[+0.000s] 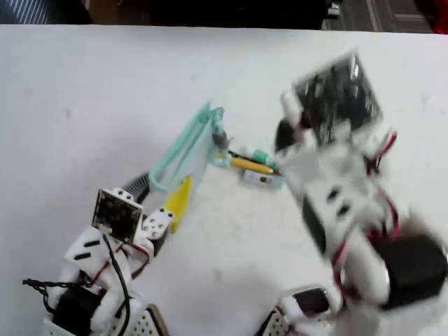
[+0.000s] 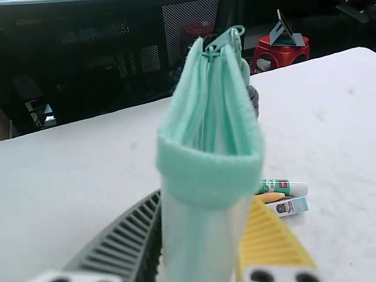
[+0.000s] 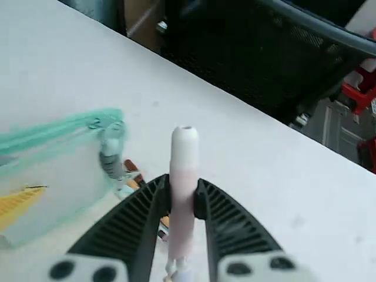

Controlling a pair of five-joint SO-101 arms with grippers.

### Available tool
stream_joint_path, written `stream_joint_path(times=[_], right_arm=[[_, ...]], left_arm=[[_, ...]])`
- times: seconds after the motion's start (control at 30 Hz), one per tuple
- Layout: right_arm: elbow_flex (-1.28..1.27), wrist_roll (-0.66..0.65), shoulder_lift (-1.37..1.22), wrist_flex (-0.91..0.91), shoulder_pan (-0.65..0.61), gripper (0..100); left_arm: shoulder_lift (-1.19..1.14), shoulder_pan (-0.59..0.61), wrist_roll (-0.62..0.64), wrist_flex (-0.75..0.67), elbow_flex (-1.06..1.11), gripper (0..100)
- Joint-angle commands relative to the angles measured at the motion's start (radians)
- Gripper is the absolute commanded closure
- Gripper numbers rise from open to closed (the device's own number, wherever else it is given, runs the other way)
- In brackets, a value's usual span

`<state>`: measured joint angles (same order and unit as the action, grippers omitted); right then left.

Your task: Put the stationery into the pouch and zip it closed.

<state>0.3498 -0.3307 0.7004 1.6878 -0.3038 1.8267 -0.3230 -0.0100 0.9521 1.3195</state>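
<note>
The left wrist view is showing what the high view cannot: the mint-green translucent zip pouch (image 2: pixel 208 176) is standing on edge with its zipper mouth gaping upward. The left gripper (image 2: pixel 200 241) is pinching it between a grey ribbed finger (image 2: pixel 126 238) and a yellow one (image 2: pixel 270 235). Just beyond the pouch, a white-and-green glue stick (image 2: pixel 282 188), a yellow pencil (image 2: pixel 271 198) and a small pale-blue eraser (image 2: pixel 291 206) are lying together on the white table (image 2: pixel 70 170).

The right wrist view is showing the right gripper (image 3: pixel 182 200) clamping an upright white-and-pink cylindrical stick (image 3: pixel 183 170) between black ribbed fingers. The pouch's zipper end is sitting near this gripper, slightly apart.

In the high view the right arm is looking smeared, so its grip is hard to make out there.
</note>
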Motion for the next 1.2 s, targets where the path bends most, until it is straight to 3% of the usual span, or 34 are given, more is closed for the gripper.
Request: stream_joint_path(times=[0.0, 0.37, 0.7, 0.8, 1.17], right_arm=[[-0.034, 0.051, 0.077, -0.056, -0.111, 98.2], [-0.043, 0.235, 0.107, -0.219, -0.166, 98.2], [-0.043, 0.272, 0.22, -0.43, -0.17, 98.2], [-0.043, 0.354, 0.239, -0.515, -0.211, 98.2], [-0.051, 0.423, 0.099, -0.512, -0.364, 96.0]], left_arm=[[-0.002, -0.013, 0.009, 0.005, -0.009, 82], [-0.002, -0.013, 0.009, 0.005, -0.008, 82], [-0.002, -0.018, 0.009, 0.005, -0.008, 82], [-0.002, -0.021, 0.009, -0.003, 0.003, 82], [-0.002, -0.021, 0.009, -0.044, 0.031, 82]])
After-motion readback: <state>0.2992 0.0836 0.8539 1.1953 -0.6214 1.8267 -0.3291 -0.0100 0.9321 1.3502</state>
